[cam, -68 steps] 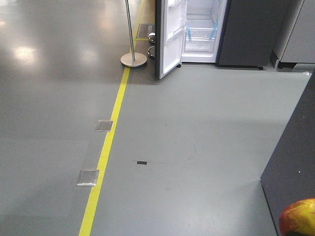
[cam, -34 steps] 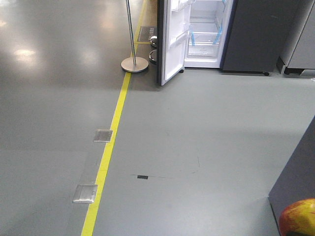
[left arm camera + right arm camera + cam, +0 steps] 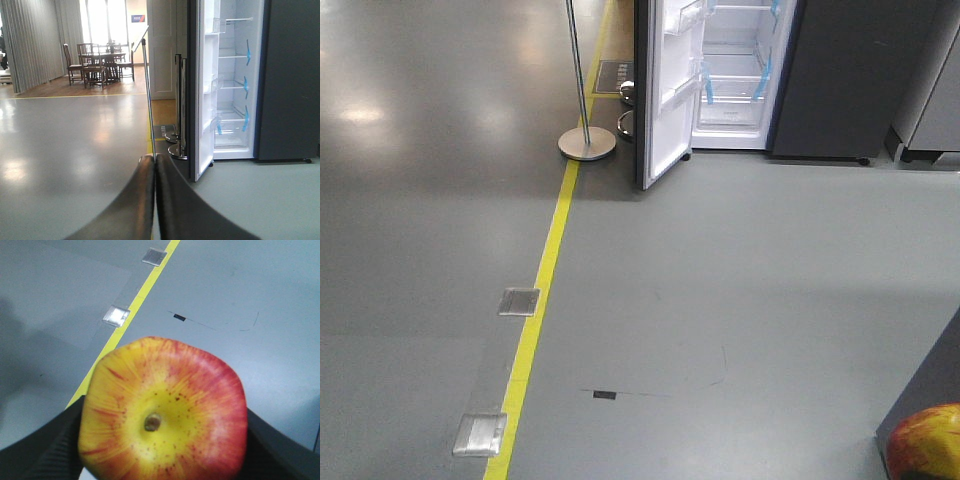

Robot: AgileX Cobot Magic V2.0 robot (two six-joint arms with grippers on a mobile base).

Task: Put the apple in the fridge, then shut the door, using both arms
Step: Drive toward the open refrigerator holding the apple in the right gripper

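My right gripper [image 3: 162, 450] is shut on the apple [image 3: 163, 412], red with a yellow centre, held between its two black fingers above the floor. The apple [image 3: 924, 440] also shows at the bottom right corner of the front view. Far ahead stands the dark grey fridge [image 3: 830, 80] with its white interior [image 3: 735, 80] showing. Its door [image 3: 662, 100] hangs open to the left. In the left wrist view the fridge [image 3: 290, 80] and the open door [image 3: 204, 100] stand ahead to the right. My left gripper [image 3: 155, 159] is shut with nothing between its fingers.
A silver pole on a round base [image 3: 586, 143] stands left of the door, with more round bases [image 3: 177, 149] behind it. A yellow floor line [image 3: 542, 280] runs toward the fridge beside metal floor plates [image 3: 480, 434]. A dark panel [image 3: 930, 395] rises at the right edge.
The view has swung slightly; the fridge and pole have shifted a little left in frame. The floor plates and mark have slid down the frame. The apple stays held at the bottom right.
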